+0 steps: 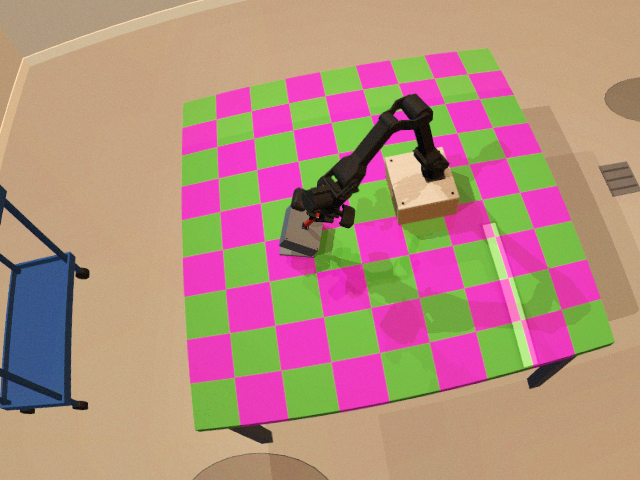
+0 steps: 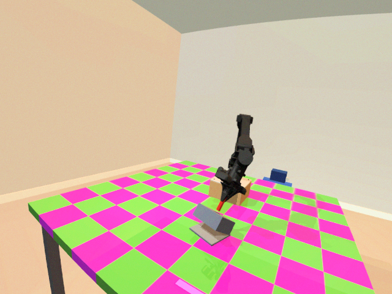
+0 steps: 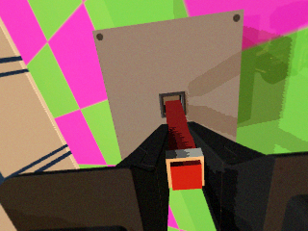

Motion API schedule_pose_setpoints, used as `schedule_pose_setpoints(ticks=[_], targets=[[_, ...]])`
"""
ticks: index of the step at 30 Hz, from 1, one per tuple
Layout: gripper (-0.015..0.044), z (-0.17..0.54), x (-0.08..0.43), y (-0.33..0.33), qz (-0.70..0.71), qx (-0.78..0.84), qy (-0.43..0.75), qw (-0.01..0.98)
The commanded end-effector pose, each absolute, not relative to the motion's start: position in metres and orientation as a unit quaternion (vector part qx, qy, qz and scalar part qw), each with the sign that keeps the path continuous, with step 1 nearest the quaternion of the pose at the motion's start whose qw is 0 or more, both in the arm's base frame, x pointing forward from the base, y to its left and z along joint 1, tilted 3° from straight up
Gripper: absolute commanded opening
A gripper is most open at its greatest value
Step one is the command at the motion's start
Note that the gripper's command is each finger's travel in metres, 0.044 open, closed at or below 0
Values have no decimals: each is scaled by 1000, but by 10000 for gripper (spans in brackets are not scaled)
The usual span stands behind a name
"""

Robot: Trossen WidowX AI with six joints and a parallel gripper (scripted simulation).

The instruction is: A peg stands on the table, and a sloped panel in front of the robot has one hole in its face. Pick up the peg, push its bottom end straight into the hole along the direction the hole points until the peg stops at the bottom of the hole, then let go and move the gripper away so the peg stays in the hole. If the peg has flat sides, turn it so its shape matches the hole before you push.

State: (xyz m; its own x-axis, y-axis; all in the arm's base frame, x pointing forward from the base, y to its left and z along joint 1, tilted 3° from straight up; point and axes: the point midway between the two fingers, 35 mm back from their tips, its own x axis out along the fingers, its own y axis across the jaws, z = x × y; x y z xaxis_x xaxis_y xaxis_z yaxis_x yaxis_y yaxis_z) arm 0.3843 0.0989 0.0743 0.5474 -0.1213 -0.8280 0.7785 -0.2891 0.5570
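My gripper [image 1: 317,214] [image 2: 223,200] [image 3: 177,130] is shut on the red square peg [image 1: 311,221] [image 2: 220,205] [image 3: 178,117], which tilts with its lower end toward the panel. The grey sloped panel [image 1: 298,238] [image 2: 207,215] [image 3: 137,72] stands on its base plate in front of the robot. Its square, dark-rimmed hole [image 3: 162,106] is partly covered by the peg's lower end in the wrist view. The peg's flat sides look roughly in line with the hole's. The lower end is at or just above the hole mouth; whether it has entered cannot be told.
The arm's base stands on a wooden box [image 1: 421,188] [image 2: 216,188] behind the panel, seen from the exterior view. A pale strip [image 1: 509,289] lies on the checkered table [image 1: 253,382] [image 2: 139,234]. A blue cart [image 1: 38,330] stands on the floor beyond the table.
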Motion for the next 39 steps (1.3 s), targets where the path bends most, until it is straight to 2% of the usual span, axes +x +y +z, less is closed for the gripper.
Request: schedule_pose_setpoints(ticks=[1,39], targets=[[0,72,386,99,-411,690,238,546],[0,58,398,98,-410,690,238,547]])
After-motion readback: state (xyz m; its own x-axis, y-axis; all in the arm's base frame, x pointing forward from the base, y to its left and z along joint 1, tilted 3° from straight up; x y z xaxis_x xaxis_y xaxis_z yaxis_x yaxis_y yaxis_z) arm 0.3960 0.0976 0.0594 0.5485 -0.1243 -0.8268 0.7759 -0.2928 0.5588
